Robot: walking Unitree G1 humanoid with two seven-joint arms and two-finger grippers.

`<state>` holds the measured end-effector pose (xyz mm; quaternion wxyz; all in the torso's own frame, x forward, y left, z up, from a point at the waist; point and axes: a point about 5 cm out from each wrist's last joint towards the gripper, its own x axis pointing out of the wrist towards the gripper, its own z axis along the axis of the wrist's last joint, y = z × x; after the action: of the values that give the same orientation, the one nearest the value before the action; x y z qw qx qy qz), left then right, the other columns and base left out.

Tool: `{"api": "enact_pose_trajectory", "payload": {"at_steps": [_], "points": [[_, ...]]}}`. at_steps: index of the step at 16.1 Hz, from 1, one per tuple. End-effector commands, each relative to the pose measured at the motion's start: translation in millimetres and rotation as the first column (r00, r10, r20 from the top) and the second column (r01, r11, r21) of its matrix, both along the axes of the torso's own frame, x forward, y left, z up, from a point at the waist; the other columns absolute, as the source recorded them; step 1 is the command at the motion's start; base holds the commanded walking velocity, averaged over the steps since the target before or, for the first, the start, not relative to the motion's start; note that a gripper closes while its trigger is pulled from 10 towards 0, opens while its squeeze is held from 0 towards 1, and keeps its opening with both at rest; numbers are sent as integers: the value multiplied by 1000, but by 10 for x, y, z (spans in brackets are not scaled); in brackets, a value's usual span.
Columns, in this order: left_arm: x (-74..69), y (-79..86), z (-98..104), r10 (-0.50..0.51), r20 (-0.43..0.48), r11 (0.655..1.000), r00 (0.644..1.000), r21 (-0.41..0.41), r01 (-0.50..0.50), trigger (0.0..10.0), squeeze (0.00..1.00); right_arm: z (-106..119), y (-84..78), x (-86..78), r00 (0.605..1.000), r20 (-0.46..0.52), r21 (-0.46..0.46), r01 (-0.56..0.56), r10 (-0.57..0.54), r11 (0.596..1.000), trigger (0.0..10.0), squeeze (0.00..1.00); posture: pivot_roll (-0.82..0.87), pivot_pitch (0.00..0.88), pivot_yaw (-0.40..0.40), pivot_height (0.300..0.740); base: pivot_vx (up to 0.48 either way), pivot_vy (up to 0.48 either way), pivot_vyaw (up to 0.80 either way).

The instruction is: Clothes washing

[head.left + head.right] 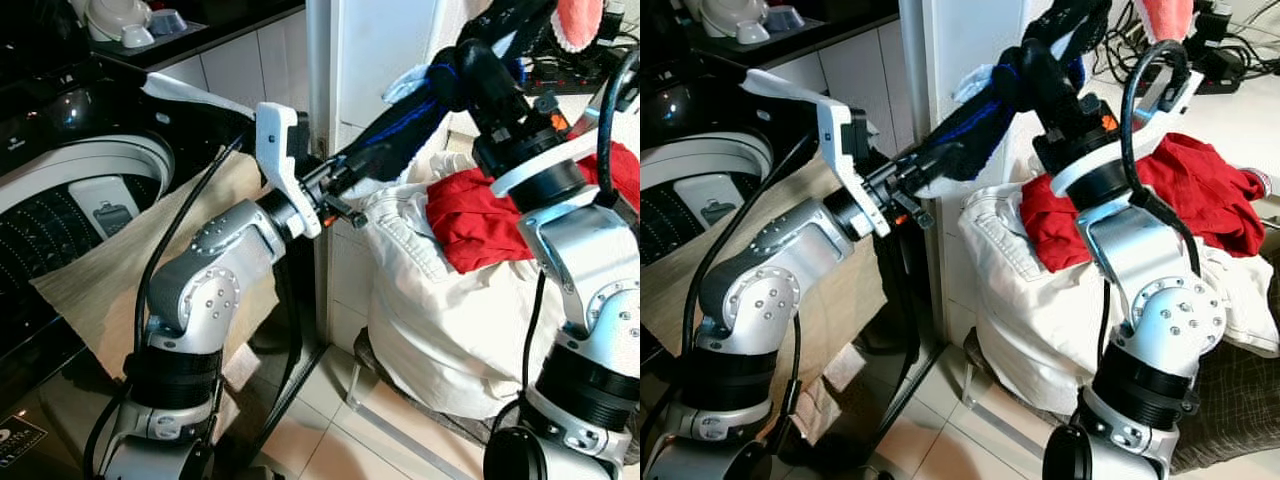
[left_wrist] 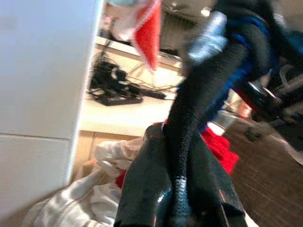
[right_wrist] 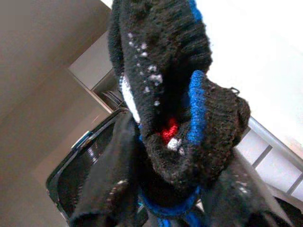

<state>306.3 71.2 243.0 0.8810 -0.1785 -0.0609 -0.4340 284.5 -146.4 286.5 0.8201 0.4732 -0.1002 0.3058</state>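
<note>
A black knit garment with blue stripes is stretched in the air between both grippers, in front of the white wall corner. My left gripper is shut on its lower end; the left wrist view shows the knit pinched between the two black fingers. My right gripper is raised higher and is shut on the bunched upper end. The washing machine's open drum lies to the left, below the left arm. A pile with a red garment and a white garment sits under the right arm.
A beige cloth hangs over the washer's front edge. The white wall corner stands between the washer and the laundry pile. A counter with cables and a power strip is at the back right. Tiled floor lies below.
</note>
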Motion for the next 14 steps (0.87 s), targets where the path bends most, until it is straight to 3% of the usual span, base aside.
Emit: {"api": "enact_pose_trajectory", "payload": {"at_steps": [1, 4, 5, 6, 7, 8, 9, 11, 12, 13, 14], "points": [[57, 74, 42, 45, 10, 999, 999, -5, -45, 0, 0, 36, -16, -41, 1000, 22, 4, 6, -6, 1000, 10000, 1000, -98, 0, 65, 740, 0, 0, 0], [161, 188, 80, 132, 20, 991, 991, 12, -132, 0, 0, -52, -82, -32, 997, -23, -82, 66, -68, 994, 10000, 1000, -96, 0, 70, 740, 0, 0, 0], [287, 331, 112, 258, 20, 966, 966, 12, -258, 0, 0, -148, -158, -28, 990, -54, -211, 113, -127, 971, 10000, 0, -94, 0, 69, 740, 0, 0, 0], [350, 412, 132, 326, 26, 945, 945, 17, -326, 0, 0, -192, -192, -26, 986, -64, -276, 132, -155, 952, 10000, 0, -96, 0, 71, 740, 0, 0, 0], [516, 665, 175, 490, 41, 869, 871, 64, -491, 0, 0, -315, -279, -32, 973, -60, -468, 170, -223, 867, 10000, 0, -97, 0, 73, 740, 0, 0, 0], [735, 1057, 271, 674, 76, 724, 735, 131, -678, 0, 0, -357, -329, -59, 971, -46, -556, 170, -234, 813, 10000, 0, -95, 0, 77, 740, 0, 0, 0], [799, 1194, 309, 737, 91, 654, 670, 154, -741, 0, 0, -336, -303, -78, 977, -30, -571, 157, -212, 806, 10000, 0, -95, 0, 77, 740, 0, 0, 0], [932, 1574, 329, 889, 62, 433, 454, 210, -876, 0, 0, -284, -37, -171, 997, 35, -689, 74, -69, 721, 10000, 0, -107, 0, 96, 740, 0, 0, 0], [944, 1662, 308, 917, 92, 355, 388, 254, -899, 0, 0, -292, 62, -208, 999, 44, -733, 40, -12, 679, 10000, 0, -109, 0, 98, 740, 0, 0, 0], [970, 1791, 154, 944, 126, 239, 304, 370, -898, 745, 0, -389, 300, -336, 988, 41, -848, -44, 148, 528, 10000, 0, -115, 0, 104, 740, 0, 0, 0], [968, 1863, 0, 954, 151, 167, 260, 450, -877, 7373, 0, -465, 427, -430, 968, 37, -894, -79, 248, 441, 10000, 0, -118, 0, 107, 740, 0, 0, 0]]}}
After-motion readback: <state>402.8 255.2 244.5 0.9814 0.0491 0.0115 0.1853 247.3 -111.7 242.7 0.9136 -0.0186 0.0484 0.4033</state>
